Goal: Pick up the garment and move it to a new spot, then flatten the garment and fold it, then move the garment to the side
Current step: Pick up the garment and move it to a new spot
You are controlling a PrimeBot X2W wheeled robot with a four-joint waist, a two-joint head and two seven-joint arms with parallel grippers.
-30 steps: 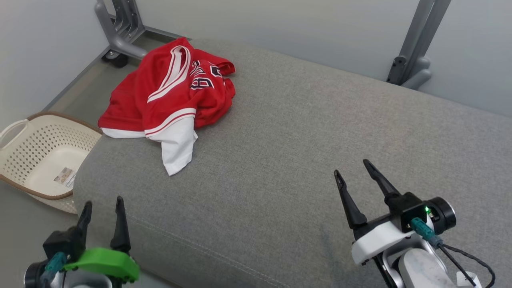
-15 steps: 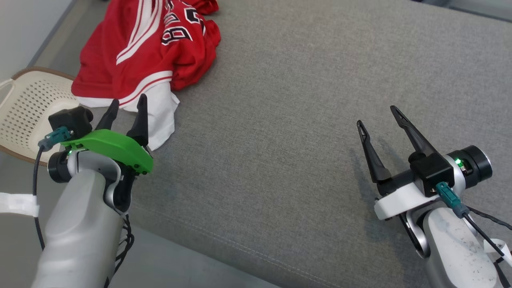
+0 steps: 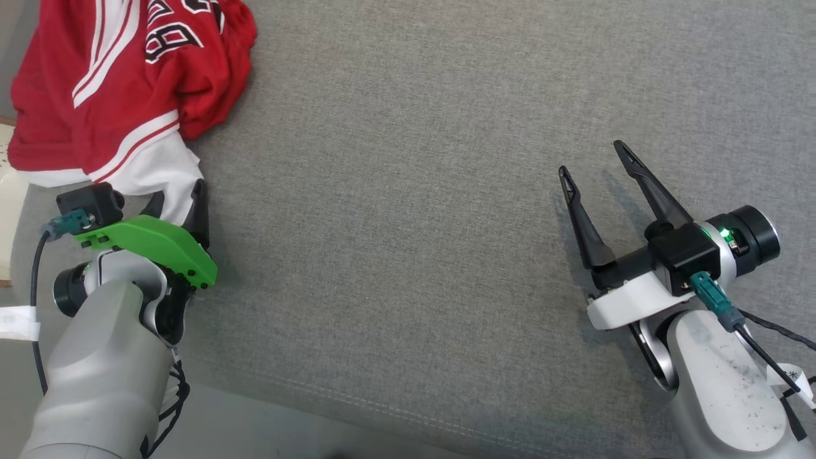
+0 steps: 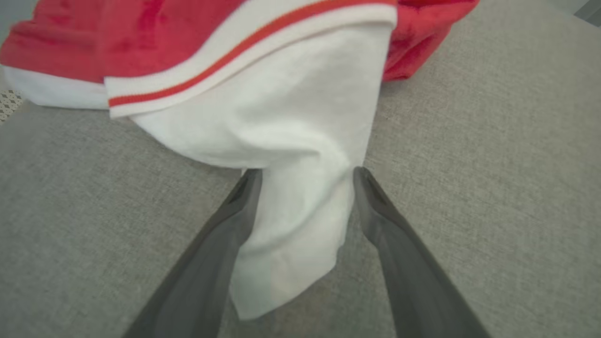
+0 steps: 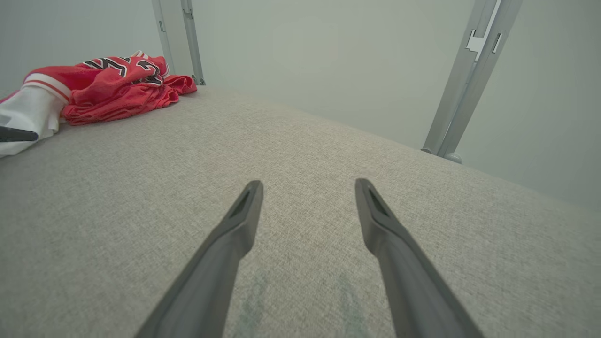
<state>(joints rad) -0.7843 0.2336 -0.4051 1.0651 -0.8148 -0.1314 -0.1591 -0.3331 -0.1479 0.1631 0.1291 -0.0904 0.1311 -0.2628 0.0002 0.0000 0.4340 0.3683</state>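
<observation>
On the far left corner of the grey cushion (image 3: pixel 414 223) lay the garment (image 3: pixel 115 83), a crumpled red jersey with white stripes and dark numbers. Its white flap hung toward the near edge. The left gripper (image 3: pixel 178 194) stood with the fingers spread wide, one on each side of this white flap (image 4: pixel 300 141); the cloth lay between them but was not pinched. The right gripper (image 3: pixel 591 159) hovered well apart over bare fabric, its fingers also released and holding nothing. Beside the cushion, at the left, a thin part of a cream basket (image 3: pixel 5 204) showed; I could not tell what was inside it.
</observation>
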